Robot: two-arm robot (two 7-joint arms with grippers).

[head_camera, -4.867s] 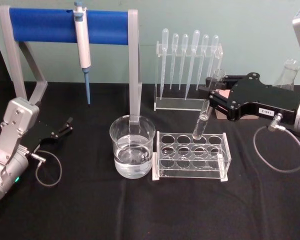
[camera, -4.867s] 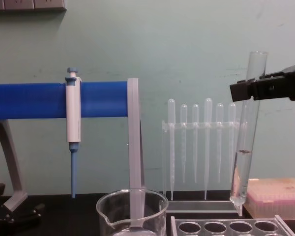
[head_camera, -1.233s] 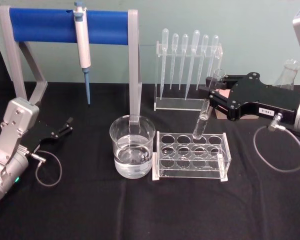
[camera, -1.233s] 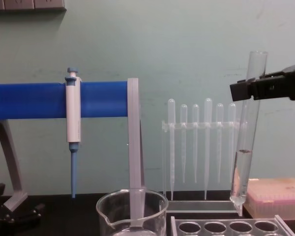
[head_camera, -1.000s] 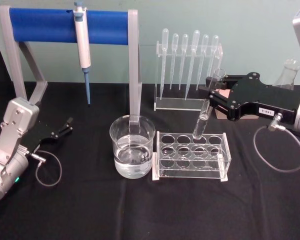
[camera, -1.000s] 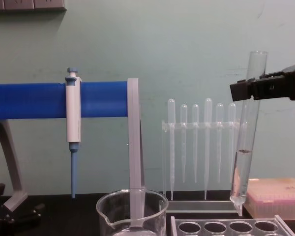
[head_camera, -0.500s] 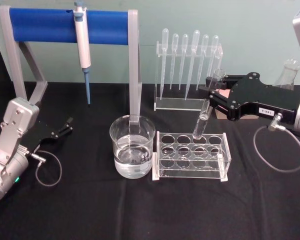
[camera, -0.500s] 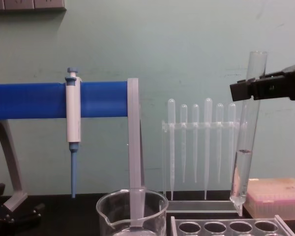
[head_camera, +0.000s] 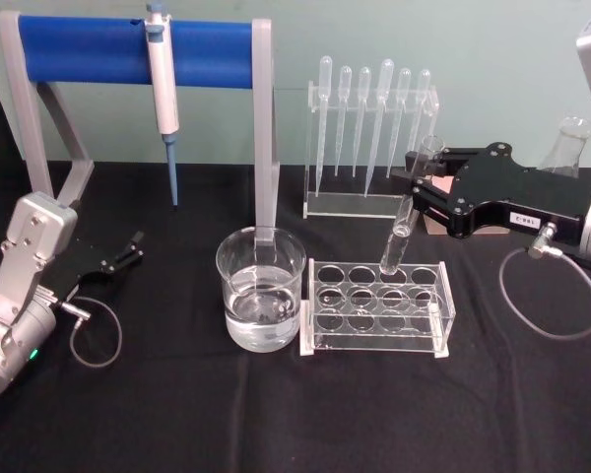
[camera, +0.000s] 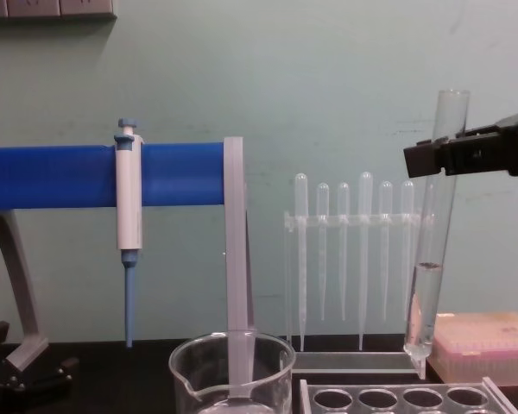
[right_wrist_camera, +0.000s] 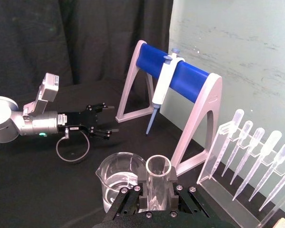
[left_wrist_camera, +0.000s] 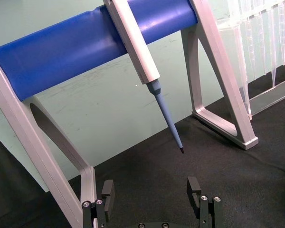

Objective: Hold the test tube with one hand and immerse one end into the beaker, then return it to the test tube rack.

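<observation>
My right gripper (head_camera: 418, 183) is shut on the upper part of the test tube (head_camera: 401, 230), just below its open rim. The tube (camera: 430, 250) hangs slightly tilted, with clear liquid in its lower part. Its round bottom sits just above the back row of the clear tube rack (head_camera: 379, 307), to the right of the beaker (head_camera: 261, 288). The beaker (camera: 233, 373) holds water and stands left of the rack. In the right wrist view the tube rim (right_wrist_camera: 158, 167) shows between my shut fingers, with the beaker (right_wrist_camera: 118, 178) beyond. My left gripper (head_camera: 130, 248) rests open at the table's left (left_wrist_camera: 151, 190).
A blue-barred stand (head_camera: 98, 49) carrying a white pipettor (head_camera: 162, 79) spans the back left. One of its legs stands right behind the beaker. A rack of plastic pipettes (head_camera: 369, 148) stands behind the tube rack. A pink box (camera: 488, 345) and a flask (head_camera: 569, 146) sit at the far right.
</observation>
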